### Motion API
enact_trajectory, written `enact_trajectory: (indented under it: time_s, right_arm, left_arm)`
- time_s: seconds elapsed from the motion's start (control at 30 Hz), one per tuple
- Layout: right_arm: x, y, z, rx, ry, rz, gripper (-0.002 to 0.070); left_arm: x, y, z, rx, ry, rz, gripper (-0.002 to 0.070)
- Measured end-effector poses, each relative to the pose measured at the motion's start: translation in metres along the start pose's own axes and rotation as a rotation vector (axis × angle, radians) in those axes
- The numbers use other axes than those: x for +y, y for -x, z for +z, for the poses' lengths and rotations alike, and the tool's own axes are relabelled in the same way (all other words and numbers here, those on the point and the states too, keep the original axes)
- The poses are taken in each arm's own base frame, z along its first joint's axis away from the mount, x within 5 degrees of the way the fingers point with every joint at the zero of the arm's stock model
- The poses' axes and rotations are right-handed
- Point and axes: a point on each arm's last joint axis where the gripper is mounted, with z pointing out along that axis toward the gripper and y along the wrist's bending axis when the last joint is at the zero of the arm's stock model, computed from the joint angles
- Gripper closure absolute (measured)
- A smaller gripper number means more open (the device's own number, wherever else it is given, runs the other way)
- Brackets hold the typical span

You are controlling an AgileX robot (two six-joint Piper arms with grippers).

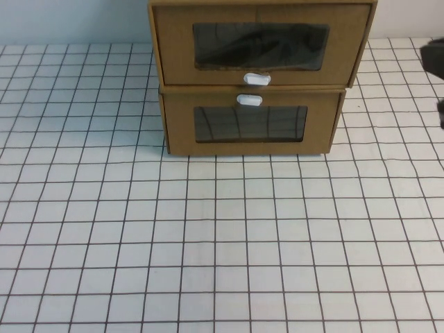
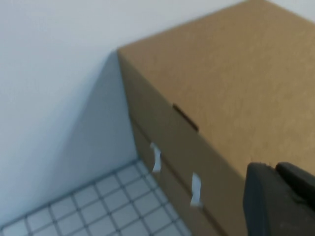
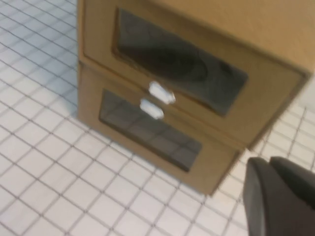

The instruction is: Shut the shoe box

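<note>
Two brown cardboard boxes, stacked: the shoe box [image 1: 260, 43] on top of the matching lower box [image 1: 251, 125]. Two clear windows, one per front. Two white pull tabs, just apart at the seam between them. One gridded worktop [image 1: 208, 243] beneath.

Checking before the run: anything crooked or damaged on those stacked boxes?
Nothing stands out. The shoe box sits square on the lower box, both undamaged; whether its drawer is fully in, I cannot tell. Left claw hovers by its top, right claw off its right side.
</note>
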Motion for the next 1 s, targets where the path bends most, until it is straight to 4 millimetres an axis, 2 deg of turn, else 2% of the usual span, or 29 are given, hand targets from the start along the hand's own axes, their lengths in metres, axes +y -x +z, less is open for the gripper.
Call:
enact_trajectory:
  time_s: [0.1,0.2,0.4,0.53,0.7,0.83,0.9,1.0]
  right_arm:
    - [-0.002,-0.015,-0.012,0.024,-0.023,0.025,0.0691]
    - [-0.003,-0.03,-0.022,0.038,-0.043,0.061,0.0691]
    - [0.001,-0.059,-0.039,0.055,-0.052,0.118,0.0691]
    - [0.004,-0.076,-0.045,0.076,-0.049,0.163,0.0691]
    - [0.01,-0.091,-0.051,0.085,-0.024,0.213,0.0691]
    - [0.02,-0.094,-0.059,0.035,0.073,0.231,0.0691]
    - [0.023,-0.094,-0.062,0.011,0.102,0.195,0.0691]
    - [0.026,-0.094,-0.064,-0.007,0.129,0.157,0.0691]
  left_arm:
    - [-0.005,-0.006,-0.019,0.061,0.039,0.011,0.0677]
    - [-0.014,-0.015,-0.047,0.117,0.086,0.027,0.0677]
    - [-0.044,-0.051,-0.101,0.126,0.133,0.013,0.0677]
    - [-0.067,-0.094,-0.124,0.099,0.149,-0.024,0.0677]
    - [-0.091,-0.165,-0.133,0.099,0.16,-0.09,0.0677]
    - [-0.108,-0.214,-0.14,0.083,0.179,-0.129,0.0677]
    - [-0.115,-0.235,-0.144,0.071,0.195,-0.136,0.0677]
    - [-0.122,-0.256,-0.149,0.047,0.215,-0.14,0.0677]
